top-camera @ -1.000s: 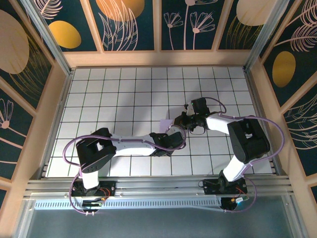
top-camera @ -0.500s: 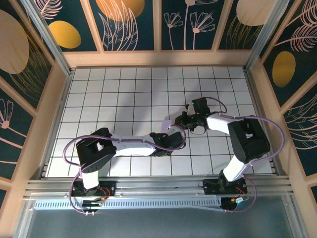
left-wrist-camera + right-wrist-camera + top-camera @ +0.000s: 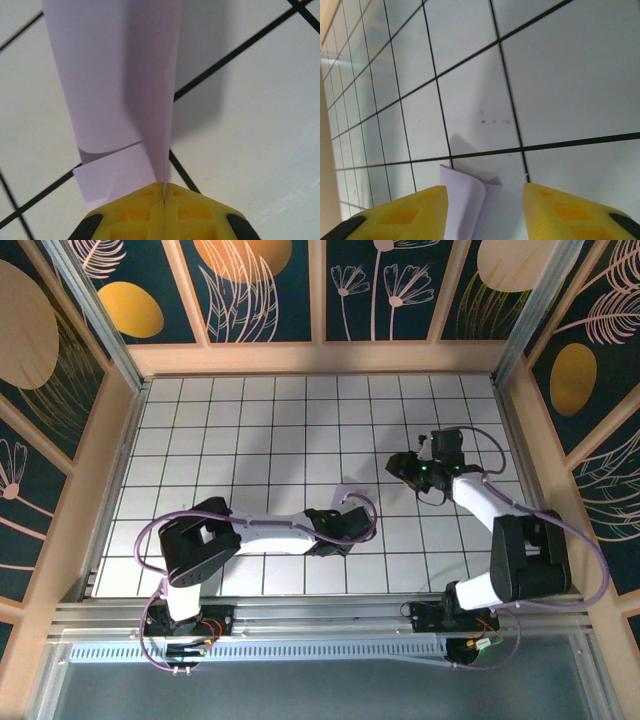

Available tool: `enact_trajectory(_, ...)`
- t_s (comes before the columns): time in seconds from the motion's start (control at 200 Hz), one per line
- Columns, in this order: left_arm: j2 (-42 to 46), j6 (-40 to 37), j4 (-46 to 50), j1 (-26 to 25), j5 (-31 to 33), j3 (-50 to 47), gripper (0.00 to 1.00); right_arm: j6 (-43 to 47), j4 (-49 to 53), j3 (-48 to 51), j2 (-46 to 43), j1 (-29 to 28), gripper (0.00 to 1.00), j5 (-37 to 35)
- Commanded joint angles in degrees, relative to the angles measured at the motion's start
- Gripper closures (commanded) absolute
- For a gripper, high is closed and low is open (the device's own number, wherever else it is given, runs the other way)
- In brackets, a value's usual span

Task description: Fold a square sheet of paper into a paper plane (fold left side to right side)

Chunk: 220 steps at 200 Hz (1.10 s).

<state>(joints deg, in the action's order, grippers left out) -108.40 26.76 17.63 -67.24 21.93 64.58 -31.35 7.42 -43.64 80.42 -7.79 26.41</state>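
On the desk [image 3: 200, 430] | my left hand [image 3: 164, 192] pinches the paper [image 3: 115, 75], crease running straight ahead | right hand [image 3: 484, 189] spread, standing off.

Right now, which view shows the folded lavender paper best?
Left wrist: the paper is large and close, its folded layers plain, pinched in the shut left gripper. The top external view shows a small sliver beside that arm; the right wrist view shows a curled end low in frame.

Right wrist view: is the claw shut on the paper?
No, the right claw has its yellow fingers wide apart, with the purple paper showing in the gap.
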Motion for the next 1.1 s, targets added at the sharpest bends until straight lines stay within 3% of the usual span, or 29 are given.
enact_trajectory(0.0,-0.7,-1.1,-1.9,2.5,-5.9,1.9,1.0,2.5,2.1,2.1,-4.0,2.2,0.54,-2.5)
enact_trajectory(0.34,2.7,3.8,-12.4,12.4,-32.1,-2.5,1.0,2.9,-2.9,5.9,-5.6,2.9,0.51,3.7)
enact_trajectory(0.556,4.0,14.2,-26.3,17.9,-44.5,-8.5,1.0,2.5,-5.5,7.7,-3.9,0.0,0.52,5.8)
enact_trajectory(0.891,2.9,27.7,-44.0,20.9,-52.6,-16.6,1.0,-1.9,-11.7,9.1,0.0,-7.9,0.58,4.3)
enact_trajectory(1.096,2.2,32.9,-51.9,21.9,-53.7,-19.9,1.0,-5.7,-16.4,9.9,2.6,-11.3,0.58,3.3)
